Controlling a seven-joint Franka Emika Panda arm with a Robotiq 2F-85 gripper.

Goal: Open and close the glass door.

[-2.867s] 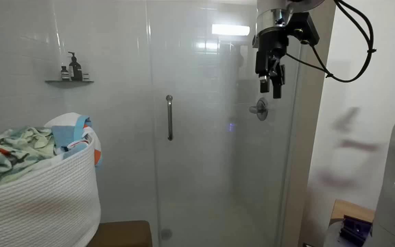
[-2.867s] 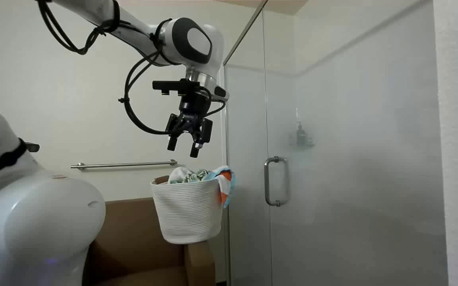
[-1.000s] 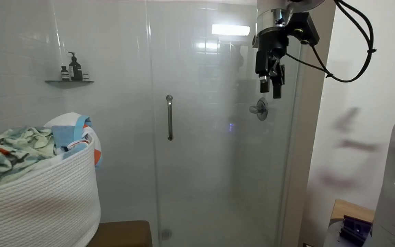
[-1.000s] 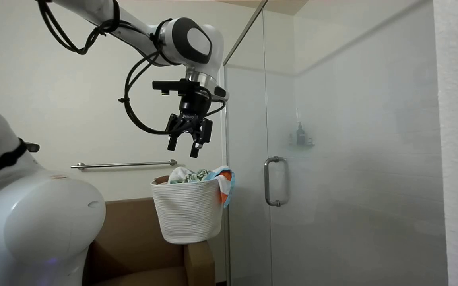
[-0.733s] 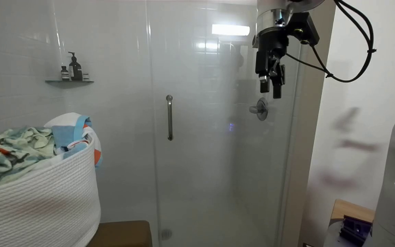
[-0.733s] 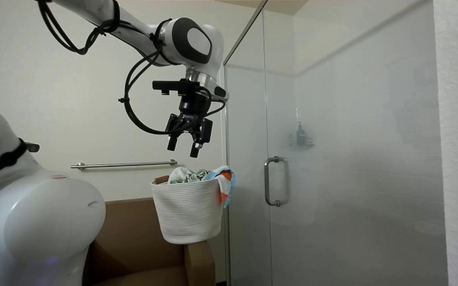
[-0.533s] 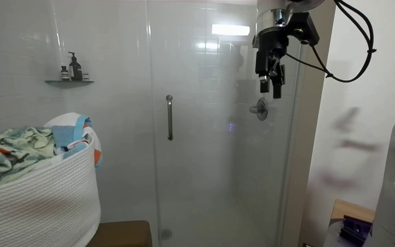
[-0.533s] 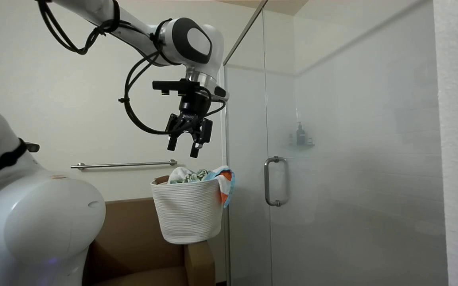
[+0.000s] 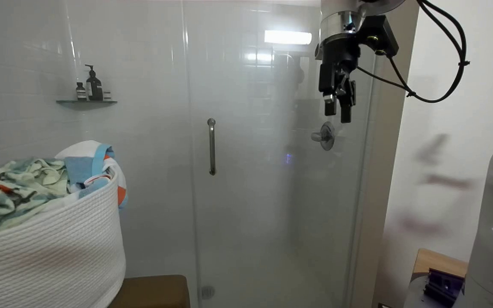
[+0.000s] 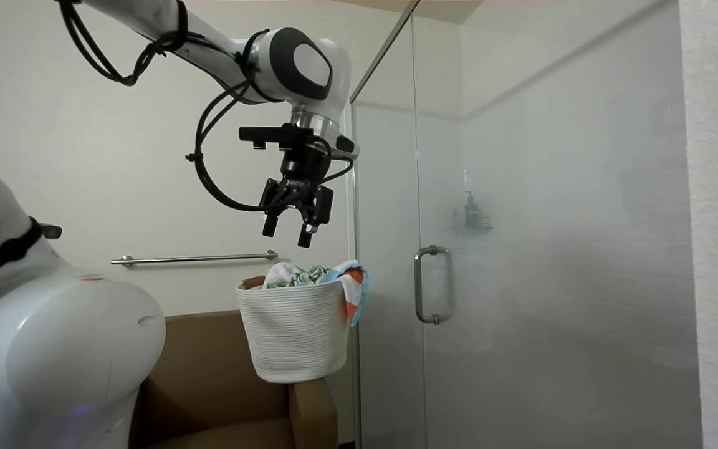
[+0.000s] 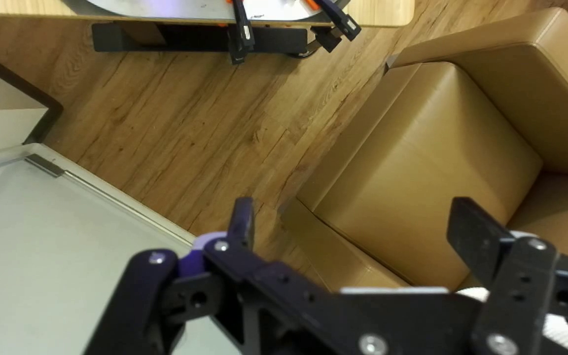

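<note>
The tool (image 10: 287, 234) points down, empty fingers (image 10: 305, 238) apart — so it could slip off the upright handle (image 9: 212, 147), or bump the closed glass door (image 9: 250, 218) that stands behind it in an exterior view.

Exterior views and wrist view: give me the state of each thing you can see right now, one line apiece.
gripper: open, nothing held
glass door: looks closed
bar handle: upright on the door, nothing gripping it
white basket: full, cloths heaped above its rim
orange-patched towel: hanging over the basket's rim
pump bottle: upright on the corner shelf
shower valve: on or off, cannot tell
</note>
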